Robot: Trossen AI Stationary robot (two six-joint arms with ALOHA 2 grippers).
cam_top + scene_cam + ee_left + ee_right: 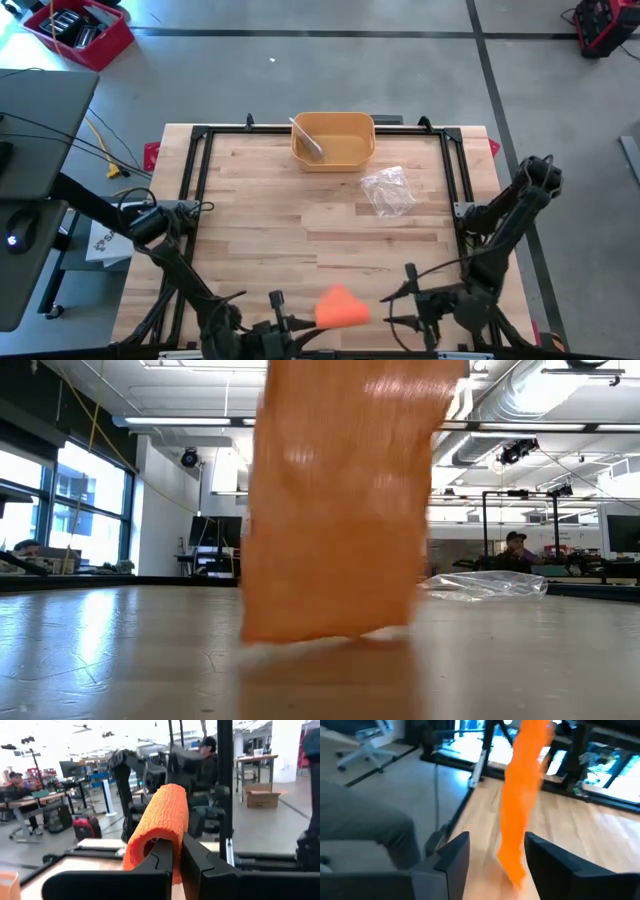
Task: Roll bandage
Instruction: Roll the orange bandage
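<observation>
Room: open workshop past the wooden table [330, 215], bright windows, desks, seated people far off in the low view.
Left fingers: pressed together on the edge of the orange bandage [162, 827], roll end-on right above them in the left wrist view.
Left gripper [283, 322]: at the table's near edge, just left of the bandage, pointing toward it.
Right fingers: spread apart, a hanging strip of bandage between them in the right wrist view, contact with either finger unclear.
Right gripper [400, 300]: near edge too, just right of the bandage, facing the left one.
Bandage: between both grippers; loose end hanging down to the tabletop in the low view.
Farther out: clear plastic wrapper [388, 190] mid-table, right of centre; yellow tub [334, 139] at the far edge, a pale object inside.
</observation>
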